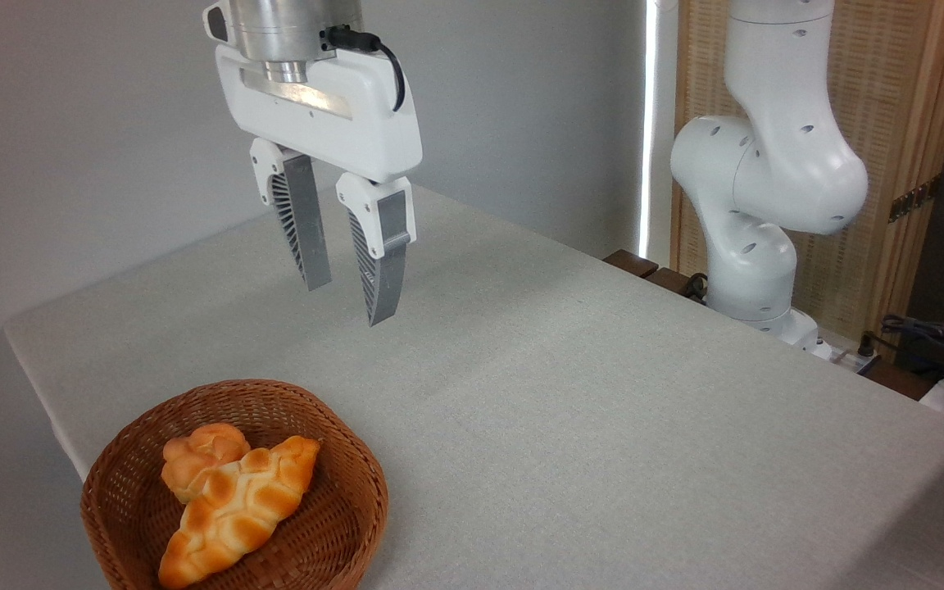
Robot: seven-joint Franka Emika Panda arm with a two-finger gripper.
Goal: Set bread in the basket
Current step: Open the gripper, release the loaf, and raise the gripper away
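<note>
The bread (234, 512), a long braided golden-orange loaf, lies inside the round reddish-brown wicker basket (341, 459) at the lower left of the table. A small round knotted bun (197, 459) sits beside the loaf in the same basket, partly under it. High above the table, up and to the right of the basket, my gripper (349, 303) hangs open, and nothing is between its grey ribbed fingers (304, 221).
The grey cloth-covered table (603, 410) stretches right of the basket. The arm's white base (759, 205) stands at the table's far right edge. Cables and dark items (931, 344) lie beyond the right edge, in front of a wooden screen.
</note>
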